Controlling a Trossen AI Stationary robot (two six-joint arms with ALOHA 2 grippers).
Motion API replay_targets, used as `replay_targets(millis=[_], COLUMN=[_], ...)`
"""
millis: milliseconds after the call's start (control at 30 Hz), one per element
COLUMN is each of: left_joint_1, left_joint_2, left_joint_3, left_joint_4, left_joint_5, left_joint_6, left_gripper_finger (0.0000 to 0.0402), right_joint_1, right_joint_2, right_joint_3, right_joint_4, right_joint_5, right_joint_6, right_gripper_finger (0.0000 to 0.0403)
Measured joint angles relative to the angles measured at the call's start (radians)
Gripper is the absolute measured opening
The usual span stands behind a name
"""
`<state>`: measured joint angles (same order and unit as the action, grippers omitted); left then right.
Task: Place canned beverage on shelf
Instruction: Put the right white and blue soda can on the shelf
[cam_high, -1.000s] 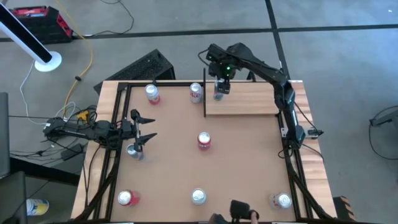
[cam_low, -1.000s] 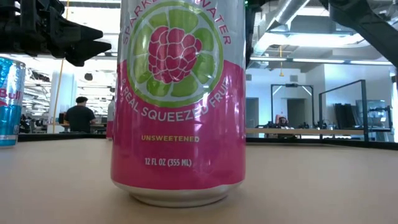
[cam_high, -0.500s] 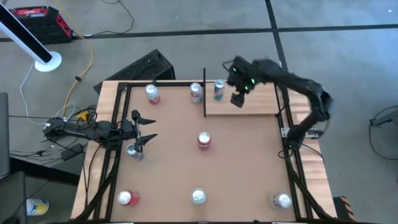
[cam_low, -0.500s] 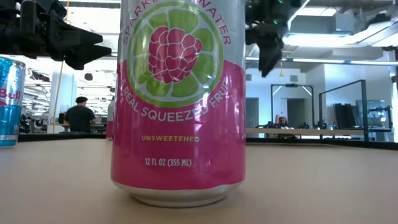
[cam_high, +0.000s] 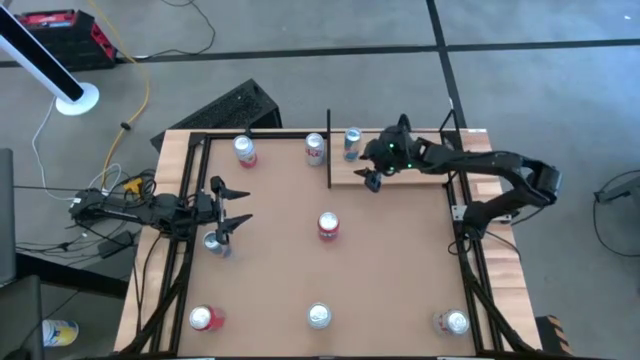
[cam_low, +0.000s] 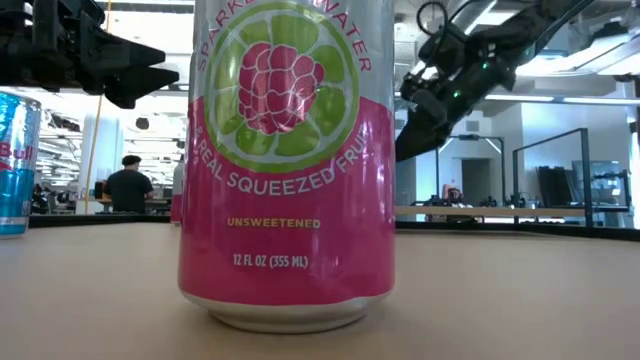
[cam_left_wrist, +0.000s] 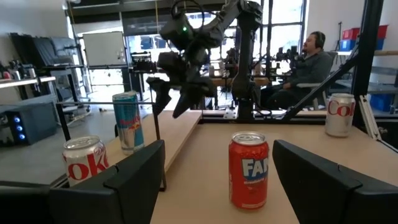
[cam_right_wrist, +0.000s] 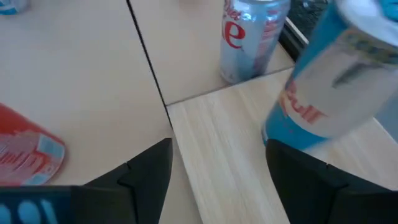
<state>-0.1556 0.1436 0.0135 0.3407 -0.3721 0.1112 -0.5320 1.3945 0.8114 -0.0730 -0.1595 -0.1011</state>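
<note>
Your blue slim can (cam_high: 352, 143) stands upright on the shelf (cam_high: 420, 172), at its far left corner, right beside the black post (cam_high: 329, 150) that edges the panel. In the right wrist view the same blue can (cam_right_wrist: 333, 93) sits on pale planks (cam_right_wrist: 230, 168), and a silver-and-red can (cam_right_wrist: 254, 34) sits on the brown tabletop (cam_right_wrist: 74, 68) just past the shelf's edge.

Right gripper (cam_high: 372, 180) hangs over the shelf's near left part, close to the blue can but apart from it. Jaws spread, nothing between them; the right wrist view shows both dark fingers (cam_right_wrist: 146, 168) wide with bare wood in the gap. The left wrist view shows the right gripper (cam_left_wrist: 180, 93) above the shelf edge with the blue can (cam_left_wrist: 128, 121) standing clear of it.

Left gripper (cam_high: 228, 207) waits at the table's left edge, jaws spread, empty. A can (cam_high: 216, 243) sits just beside it; contact probably none, but you can't tell from above.

Other cans on the tabletop (cam_high: 280, 270): two along the far edge (cam_high: 245, 150) (cam_high: 315, 149), a red one in the middle (cam_high: 328, 226), three along the near edge (cam_high: 203, 318) (cam_high: 319, 316) (cam_high: 454, 322). The low view is mostly blocked by a pink can (cam_low: 287, 160)
</note>
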Motion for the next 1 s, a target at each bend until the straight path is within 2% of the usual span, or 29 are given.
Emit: replay_targets(millis=[100, 167, 367, 633, 833, 1000], left_joint_1=[0.000, 0.000, 0.000, 0.000, 0.000, 0.000], left_joint_2=[0.000, 0.000, 0.000, 0.000, 0.000, 0.000], left_joint_3=[0.000, 0.000, 0.000, 0.000, 0.000, 0.000], left_joint_4=[-0.007, -0.014, -0.016, -0.015, -0.015, -0.015], left_joint_5=[0.000, 0.000, 0.000, 0.000, 0.000, -0.001], left_joint_6=[0.000, 0.000, -0.001, -0.002, -0.001, 0.000], left_gripper_finger=[0.0284, 0.0284, 0.0284, 0.0284, 0.0284, 0.0284], right_joint_1=[-0.011, -0.017, -0.050, -0.114, -0.119, -0.121], right_joint_2=[0.041, 0.068, 0.117, 0.158, 0.191, 0.198], right_joint_3=[-0.001, -0.001, -0.001, -0.001, -0.001, -0.001], right_joint_4=[0.042, 0.073, 0.115, 0.119, 0.125, 0.146], right_joint_5=[0.000, 0.000, -0.001, -0.001, -0.051, -0.052], right_joint_6=[0.004, 0.003, -0.040, -0.054, -0.057, -0.077], right_gripper_finger=[0.0244, 0.0204, 0.0027, 0.0015, 0.0015, 0.0015])
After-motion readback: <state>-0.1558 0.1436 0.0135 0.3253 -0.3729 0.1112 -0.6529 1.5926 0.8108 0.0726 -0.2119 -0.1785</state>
